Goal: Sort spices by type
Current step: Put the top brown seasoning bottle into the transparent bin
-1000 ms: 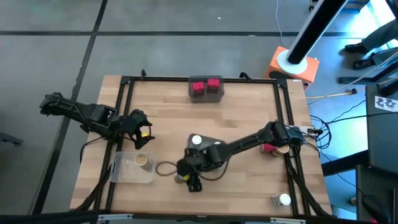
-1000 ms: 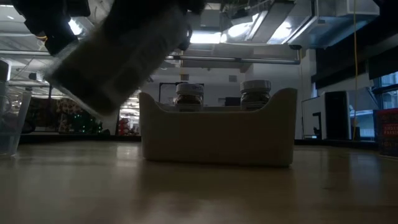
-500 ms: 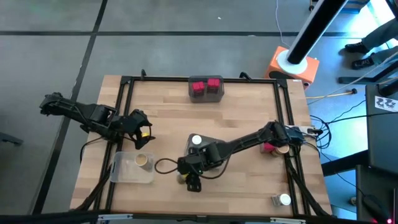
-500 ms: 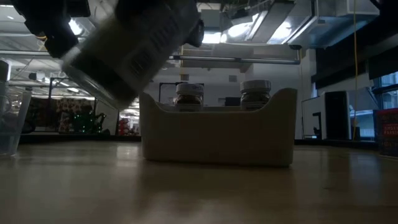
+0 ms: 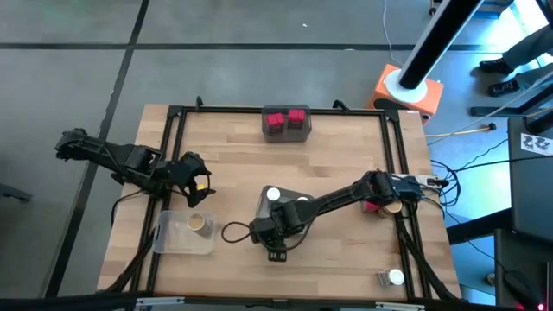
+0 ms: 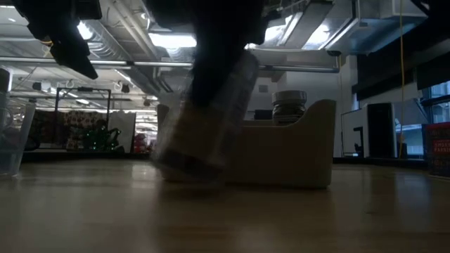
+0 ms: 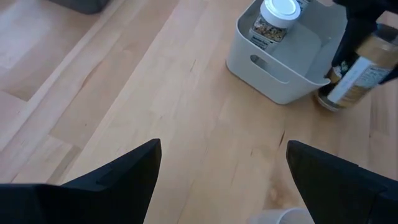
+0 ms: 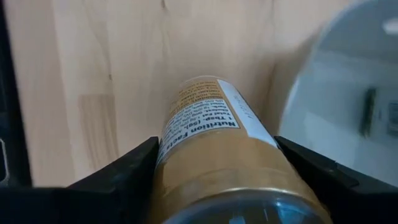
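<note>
My right gripper [image 5: 275,246] is shut on a round jar of tan spice [image 8: 211,149], just off the near side of the grey tray [image 5: 294,207]. In that tray stands a white-topped jar [image 5: 273,195]. At the near left, a clear tray [image 5: 173,240] holds a tan-topped jar [image 5: 198,223]. Two red jars [image 5: 287,118] sit in the dark tray [image 5: 287,133] at the far edge. My left gripper [image 7: 221,180] hangs open above the table's left part, holding nothing. My right gripper pinches the jar's round sides [image 8: 168,155] between its two fingers, at the jar's upper end. The fingers come steeply from above. The jar [image 7: 357,74] hangs tilted below them, its lower end [image 7: 328,99] at the tabletop beside the grey tray; whether it touches, I cannot tell.
A red jar [image 5: 373,206] and a tan-topped jar [image 5: 391,207] stand at the right rail, under the right arm. A white-topped jar [image 5: 394,277] stands near the near right corner. A loose cable [image 5: 233,231] lies between the clear tray and the right gripper.
My right gripper has tipped more steeply downward, rolled, and sunk toward the table, shifting slightly toward the grey tray. The jar in it has swung from a strong slant to nearly upright, its lower end coming down by the tray's near wall.
</note>
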You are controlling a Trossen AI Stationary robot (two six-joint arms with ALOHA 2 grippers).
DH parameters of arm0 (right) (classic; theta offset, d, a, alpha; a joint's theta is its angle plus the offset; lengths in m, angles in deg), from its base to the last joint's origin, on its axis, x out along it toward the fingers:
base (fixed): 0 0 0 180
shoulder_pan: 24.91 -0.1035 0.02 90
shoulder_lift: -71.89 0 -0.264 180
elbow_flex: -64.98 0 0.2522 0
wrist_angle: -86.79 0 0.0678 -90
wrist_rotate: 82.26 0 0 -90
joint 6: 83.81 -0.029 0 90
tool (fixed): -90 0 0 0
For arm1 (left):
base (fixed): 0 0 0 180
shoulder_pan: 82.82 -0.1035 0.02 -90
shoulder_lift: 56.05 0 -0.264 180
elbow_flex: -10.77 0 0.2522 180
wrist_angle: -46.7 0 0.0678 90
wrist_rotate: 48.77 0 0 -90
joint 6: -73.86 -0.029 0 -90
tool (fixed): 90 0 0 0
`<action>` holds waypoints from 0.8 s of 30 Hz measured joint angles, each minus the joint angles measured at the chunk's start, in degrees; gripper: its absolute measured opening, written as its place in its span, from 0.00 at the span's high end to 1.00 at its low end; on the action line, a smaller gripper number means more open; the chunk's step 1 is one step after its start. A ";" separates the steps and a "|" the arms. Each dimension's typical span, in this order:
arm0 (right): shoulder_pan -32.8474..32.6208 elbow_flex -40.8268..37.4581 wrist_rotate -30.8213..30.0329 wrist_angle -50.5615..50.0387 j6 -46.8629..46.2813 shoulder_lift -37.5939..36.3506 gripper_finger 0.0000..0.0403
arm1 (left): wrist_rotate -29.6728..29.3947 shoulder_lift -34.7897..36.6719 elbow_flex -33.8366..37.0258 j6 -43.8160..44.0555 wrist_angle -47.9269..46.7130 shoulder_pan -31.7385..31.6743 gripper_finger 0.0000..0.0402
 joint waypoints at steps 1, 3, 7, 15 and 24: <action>0.01 0.01 0.01 0.53 0.01 0.12 0.30 | 0.01 0.00 0.00 -0.04 -0.04 0.00 0.18; 0.04 0.02 0.05 -0.51 0.00 0.34 0.30 | -0.10 0.04 -0.01 -0.13 -0.06 0.00 0.18; 0.00 0.09 0.12 0.07 -0.11 0.59 0.23 | -0.40 0.04 0.00 -1.00 -0.03 -0.02 0.18; -0.04 0.09 -0.06 0.85 -0.11 0.64 0.08 | -0.51 0.02 0.00 -1.23 0.02 -0.02 0.18; -1.49 5.73 -2.51 -9.48 0.16 0.68 0.17 | -0.51 0.02 0.00 -2.82 1.23 -0.02 0.18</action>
